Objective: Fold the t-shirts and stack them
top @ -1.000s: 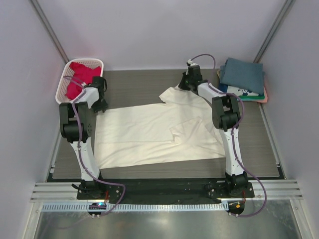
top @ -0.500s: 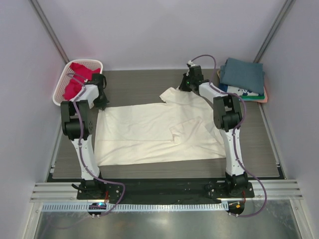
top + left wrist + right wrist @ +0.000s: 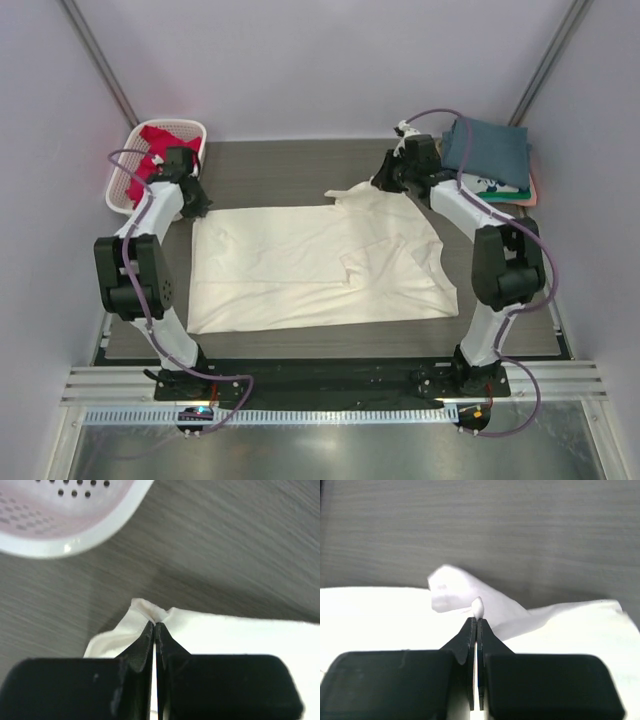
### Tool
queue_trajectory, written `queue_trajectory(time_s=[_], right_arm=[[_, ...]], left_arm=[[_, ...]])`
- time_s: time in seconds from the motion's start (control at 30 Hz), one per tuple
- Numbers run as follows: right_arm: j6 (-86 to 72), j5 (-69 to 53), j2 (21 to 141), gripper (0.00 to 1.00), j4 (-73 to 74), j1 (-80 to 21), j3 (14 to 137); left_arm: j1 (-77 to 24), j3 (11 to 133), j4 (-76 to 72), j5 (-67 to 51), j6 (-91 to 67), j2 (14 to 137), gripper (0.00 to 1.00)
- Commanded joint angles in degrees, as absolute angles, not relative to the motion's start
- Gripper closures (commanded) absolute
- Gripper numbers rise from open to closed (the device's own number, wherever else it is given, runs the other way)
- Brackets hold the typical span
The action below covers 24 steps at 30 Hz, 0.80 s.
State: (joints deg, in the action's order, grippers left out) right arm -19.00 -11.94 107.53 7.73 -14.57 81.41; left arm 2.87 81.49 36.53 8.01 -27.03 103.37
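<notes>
The large cream t-shirt [image 3: 310, 265] lies spread on the dark table, with a folded flap near its right middle. My left gripper [image 3: 192, 205] is shut on its far left corner [image 3: 150, 611]. My right gripper [image 3: 385, 185] is shut on a pinch of cream cloth [image 3: 478, 607] at the far right, by the sleeve. A crimson-pink shirt [image 3: 160, 150] lies in the white basket [image 3: 125, 180] at the far left. A stack of folded shirts with the slate-blue one [image 3: 487, 148] on top sits at the far right.
The white basket's rim [image 3: 65, 535] is close beyond my left gripper. Bare dark table [image 3: 290, 170] runs along the far side between the arms. Grey walls close in the back and both sides.
Both grippers have moved up with the cloth, the right one also slightly rightward. The cream shirt's far edge is pulled straighter and the shirt lies flatter.
</notes>
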Motion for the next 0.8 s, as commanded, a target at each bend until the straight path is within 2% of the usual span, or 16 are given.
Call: queue_trajectory(time_s=[0.0, 0.33, 0.77], right_arm=[[-18.81, -11.69, 98.37, 0.99, 4.66, -14.85, 74.2], [-21.53, -3.78, 72.55, 0.99, 3.52, -14.85, 50.56], [-25.93, 4.04, 49.24, 0.99, 12.91, -14.85, 37.71]], left_arm=[[3.08, 76.74, 34.63, 7.12, -28.3, 98.01, 1.0], [3.16, 64.78, 31.29, 8.26, -31.46, 86.84, 1.0], [3.08, 58.8, 32.43, 11.07, -31.73, 80.25, 1.0]])
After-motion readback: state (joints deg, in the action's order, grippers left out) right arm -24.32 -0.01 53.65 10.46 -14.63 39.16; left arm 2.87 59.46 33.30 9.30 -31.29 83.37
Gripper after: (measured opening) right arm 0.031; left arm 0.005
